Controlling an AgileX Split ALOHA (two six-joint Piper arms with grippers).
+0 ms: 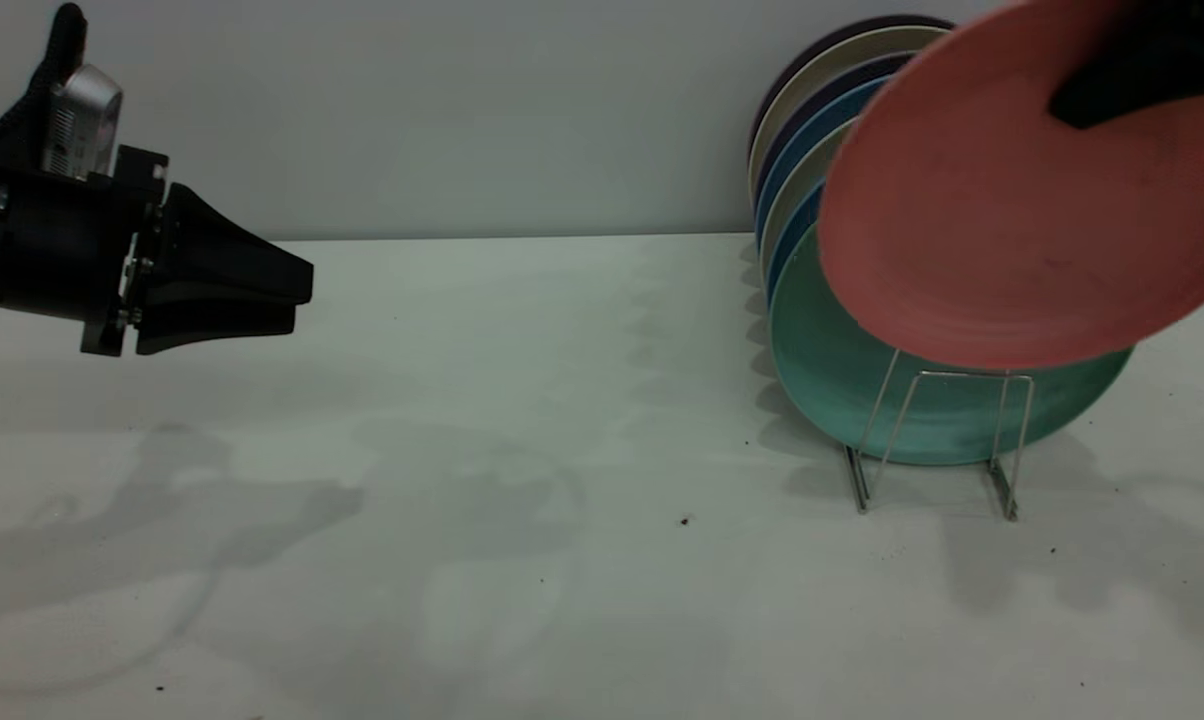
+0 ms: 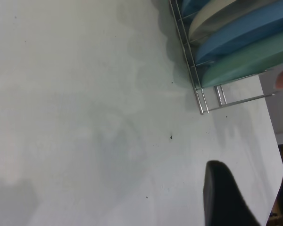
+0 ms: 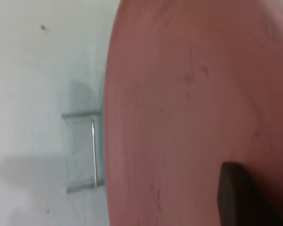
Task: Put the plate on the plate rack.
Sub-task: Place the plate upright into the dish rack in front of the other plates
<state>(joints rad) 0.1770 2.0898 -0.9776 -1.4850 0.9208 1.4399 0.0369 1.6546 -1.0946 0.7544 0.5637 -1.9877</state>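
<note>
The tabletop (image 1: 522, 480) carries the plate rack (image 1: 937, 430), taken here as the landmark. The rack already holds a row of plates standing on edge: the teal-green plate (image 1: 862, 390) sits in the nearest filled slot, with blue plates (image 1: 812, 130) and pale ones lined up behind it toward the wall. The rack's front loop stands bare in front of the teal-green plate, so a free slot appears to be waiting there.

The plate (image 1: 1022, 200) is in the air, above the rack's front end and overlapping the teal-green plate in the exterior view. It is tilted rather than upright, its lower edge above the front loop and clear of the wire. So the pick-up and the carry look finished; what seems left is to bring the plate upright, lower its edge between the front loop and the teal-green plate, and let go.

The right tool (image 1: 1142, 75) pinches the plate at its upper rim, a dark finger lying across its face, high above the rack. The left tool (image 1: 297, 295) hangs well away from the rack, over the far side of the tabletop, its fingers open and holding nothing; it appears to be idle.
</note>
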